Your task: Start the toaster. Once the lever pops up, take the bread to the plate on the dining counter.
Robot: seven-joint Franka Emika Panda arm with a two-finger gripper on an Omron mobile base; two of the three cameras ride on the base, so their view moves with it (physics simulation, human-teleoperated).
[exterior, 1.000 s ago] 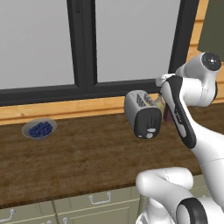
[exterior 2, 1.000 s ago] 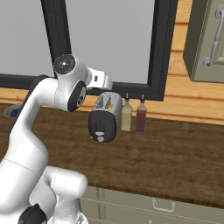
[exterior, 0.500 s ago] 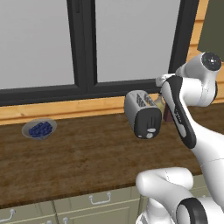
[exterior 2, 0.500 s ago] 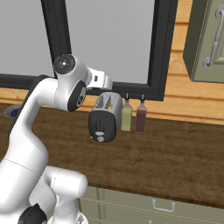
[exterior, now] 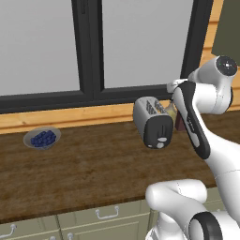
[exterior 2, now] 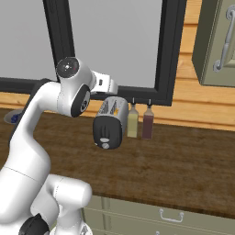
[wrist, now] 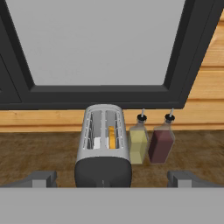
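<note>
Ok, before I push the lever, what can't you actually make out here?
- Toaster lever: not discernible on the black end panel; the hand view's bottom edge cuts it.
- Bread: just an orange sliver in the slot.
- Gripper: hand view shows fingertips apart; the robot's arm hides it in the left base view.

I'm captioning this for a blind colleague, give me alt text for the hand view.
A silver toaster stands on a dark wood counter below a black-framed window, a slice of bread in one slot. Two bottles, one yellowish and one dark red, stand beside it; open gripper fingertips frame the bottom.
</note>
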